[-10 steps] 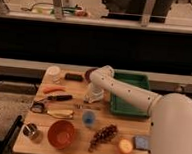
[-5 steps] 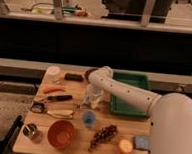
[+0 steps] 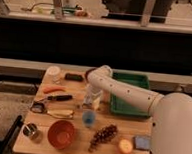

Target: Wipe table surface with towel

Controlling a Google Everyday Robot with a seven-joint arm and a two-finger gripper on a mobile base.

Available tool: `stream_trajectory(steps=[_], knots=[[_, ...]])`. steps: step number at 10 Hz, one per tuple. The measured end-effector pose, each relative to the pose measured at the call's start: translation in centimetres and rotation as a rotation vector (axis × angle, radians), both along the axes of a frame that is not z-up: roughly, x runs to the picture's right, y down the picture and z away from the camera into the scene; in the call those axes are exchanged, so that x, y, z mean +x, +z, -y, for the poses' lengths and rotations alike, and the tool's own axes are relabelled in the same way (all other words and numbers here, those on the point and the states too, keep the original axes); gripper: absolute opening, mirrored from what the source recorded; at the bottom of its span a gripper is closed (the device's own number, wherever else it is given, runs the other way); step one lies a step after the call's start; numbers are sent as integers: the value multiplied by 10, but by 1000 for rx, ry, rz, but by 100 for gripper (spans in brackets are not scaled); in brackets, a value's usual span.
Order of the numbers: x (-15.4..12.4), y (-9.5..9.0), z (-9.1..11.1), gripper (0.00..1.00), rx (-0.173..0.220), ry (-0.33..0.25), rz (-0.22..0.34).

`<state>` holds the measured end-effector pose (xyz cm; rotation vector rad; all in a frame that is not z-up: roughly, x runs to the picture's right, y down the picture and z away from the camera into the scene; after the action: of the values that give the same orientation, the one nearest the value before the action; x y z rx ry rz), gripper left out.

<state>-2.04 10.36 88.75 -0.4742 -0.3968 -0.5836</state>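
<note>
Small blue cup (image 3: pixel 88 117) and green plastic tray (image 3: pixel 129 94) close by on wooden surface (image 3: pixel 74 145). Tool (image 3: pixel 93 97) low over pale towel (image 3: pixel 92 102); grip impossible to tell.

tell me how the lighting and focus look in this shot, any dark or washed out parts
Camera view: soft throughout, small items lack crisp edges. Warm light falls on the wooden table, while a wide dark band behind it hides detail. The far background beyond the railing is brighter and paler. The gripper, low over the table centre beside the green tray, blurs into a pale shape.
</note>
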Motion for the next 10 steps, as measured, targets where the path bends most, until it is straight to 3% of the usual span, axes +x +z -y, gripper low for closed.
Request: stream_trajectory(steps=[4, 8, 10], knots=[[10, -36, 30, 80, 39, 30, 12], [39, -79, 58, 80, 89, 110, 43], [35, -82, 61, 80, 73, 93, 43]])
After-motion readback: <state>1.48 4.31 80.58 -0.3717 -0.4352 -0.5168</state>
